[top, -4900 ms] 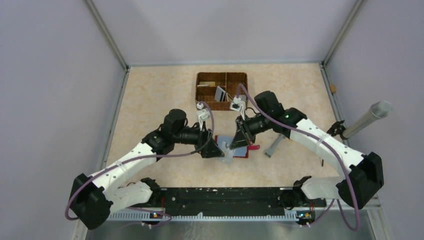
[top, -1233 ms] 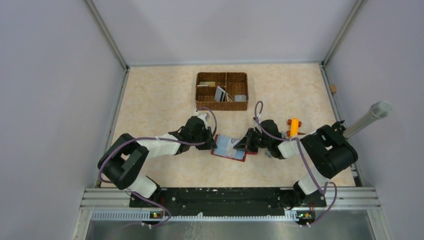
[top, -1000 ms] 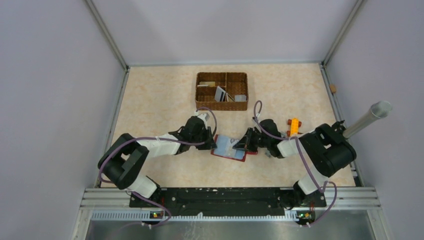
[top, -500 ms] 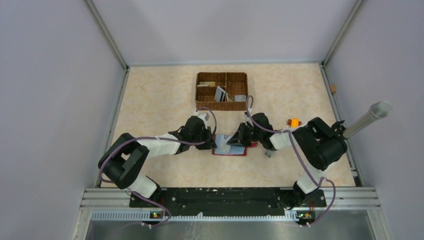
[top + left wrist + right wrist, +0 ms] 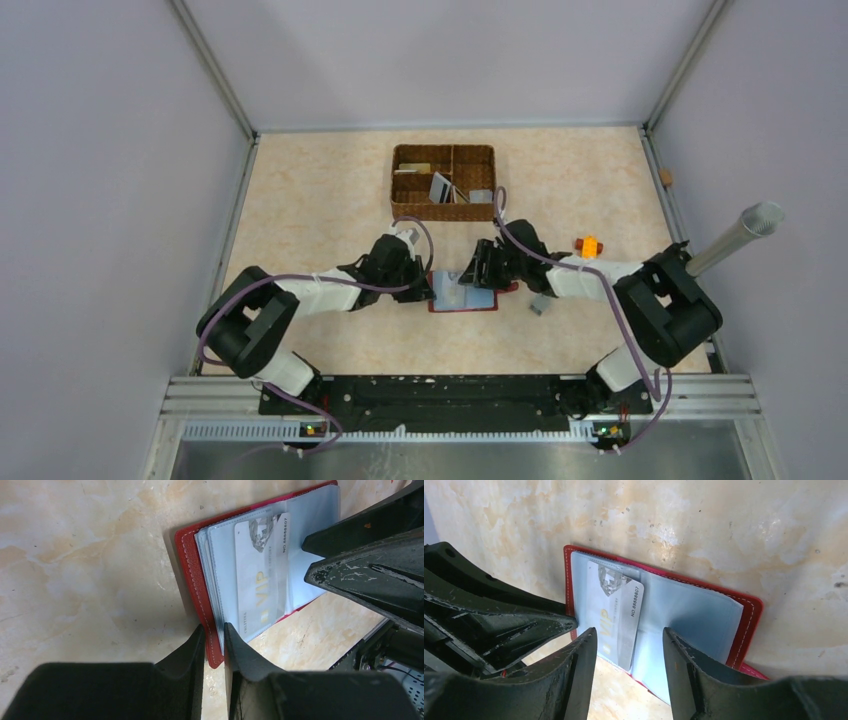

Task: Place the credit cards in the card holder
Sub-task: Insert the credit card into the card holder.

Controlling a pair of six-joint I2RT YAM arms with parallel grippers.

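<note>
The red card holder (image 5: pixel 482 304) lies open on the table between the two arms, clear pockets up. My left gripper (image 5: pixel 428 290) is shut on its left edge; in the left wrist view the jaws (image 5: pixel 214 627) pinch the red cover (image 5: pixel 192 575). A pale grey credit card (image 5: pixel 616 615) marked VIP sits among the clear pockets (image 5: pixel 260 575); how deep it sits I cannot tell. My right gripper (image 5: pixel 630 630) hovers open just over that card, its fingers (image 5: pixel 584 655) either side and not touching it. More credit cards (image 5: pixel 440 187) stand in the wicker basket.
The brown divided wicker basket (image 5: pixel 443 213) stands behind the holder. An orange block (image 5: pixel 587 245) and a small grey piece (image 5: pixel 540 303) lie right of the holder. A metal tube (image 5: pixel 735 235) leans at the right wall.
My right gripper has opened and let go of the VIP card, shifting slightly back over the holder. The holder now lies squarer to the table. The left gripper keeps its grip.
</note>
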